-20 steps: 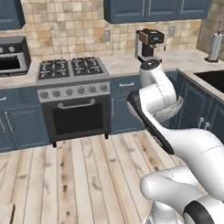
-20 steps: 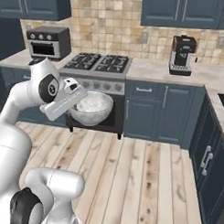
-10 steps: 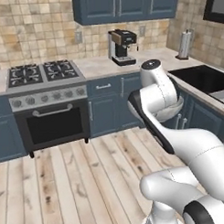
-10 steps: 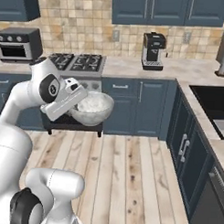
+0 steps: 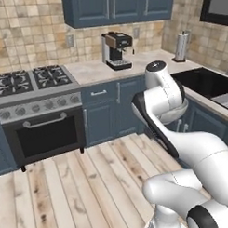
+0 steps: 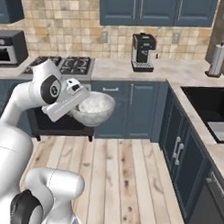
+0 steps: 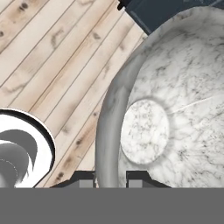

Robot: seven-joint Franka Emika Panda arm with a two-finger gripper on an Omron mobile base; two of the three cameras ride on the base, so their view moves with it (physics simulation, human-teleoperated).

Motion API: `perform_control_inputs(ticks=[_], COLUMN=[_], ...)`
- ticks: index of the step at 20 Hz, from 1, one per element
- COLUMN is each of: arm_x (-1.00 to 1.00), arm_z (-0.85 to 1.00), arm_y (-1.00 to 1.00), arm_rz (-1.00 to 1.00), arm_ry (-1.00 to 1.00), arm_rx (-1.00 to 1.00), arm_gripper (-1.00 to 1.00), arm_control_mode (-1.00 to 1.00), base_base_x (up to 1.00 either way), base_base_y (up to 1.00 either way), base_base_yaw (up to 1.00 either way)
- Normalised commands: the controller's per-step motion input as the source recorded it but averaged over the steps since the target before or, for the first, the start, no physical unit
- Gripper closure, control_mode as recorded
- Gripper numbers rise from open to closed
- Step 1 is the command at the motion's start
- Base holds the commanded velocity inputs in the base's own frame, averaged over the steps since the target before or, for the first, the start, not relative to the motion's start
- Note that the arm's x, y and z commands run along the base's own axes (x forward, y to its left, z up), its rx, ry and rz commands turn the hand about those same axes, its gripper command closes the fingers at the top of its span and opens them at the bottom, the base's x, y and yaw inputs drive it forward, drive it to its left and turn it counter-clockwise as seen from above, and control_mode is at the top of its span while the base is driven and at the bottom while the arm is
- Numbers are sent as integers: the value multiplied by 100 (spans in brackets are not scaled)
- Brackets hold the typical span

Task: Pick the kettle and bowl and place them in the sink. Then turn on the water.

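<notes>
My gripper (image 7: 109,177) is shut on the near rim of the bowl (image 7: 175,109), one fingertip inside the wall and one outside. The bowl (image 6: 92,108) is whitish-grey and marbled inside, and it hangs upright at the gripper (image 6: 77,96) above the wooden floor, in front of the blue cabinets. In the left base view a part of the bowl (image 5: 175,114) peeks from behind the arm. The black sink (image 6: 206,102) lies sunk in the counter at the right, with a grey drain tray (image 6: 220,131). The sink (image 5: 204,82) stands apart from the bowl. The kettle and the water are out of view.
A coffee machine (image 6: 143,52) and a paper towel roll (image 6: 216,59) stand on the back counter. The stove (image 5: 28,80) with its oven (image 5: 44,137) is at the left. Blue cabinet fronts (image 6: 181,153) run below the sink counter. Wooden floor (image 6: 125,178) lies open ahead.
Both base views have swung to the right, so the stove slid left and more of the sink came into the picture. The bowl stays in the gripper, held the same way.
</notes>
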Motion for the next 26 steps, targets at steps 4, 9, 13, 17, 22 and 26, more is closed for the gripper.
perform_control_inputs(ticks=[4,9,13,17,22,26], arm_x=[0,0,0,0,0,0], arm_z=[0,0,0,0,0,0], arm_y=[0,0,0,0,0,0], arm_rz=[0,0,0,0,0,0], arm_ry=[0,0,0,0,0,0], arm_rx=[0,0,0,0,0,0], arm_gripper=[100,100,100,100,100,100], arm_control_mode=[100,100,100,100,100,100], base_base_x=[66,76,77,81,80,74], base_base_y=[8,3,0,0,0,0], base_base_yaw=[-7,-4,-3,-2,-3,-4])
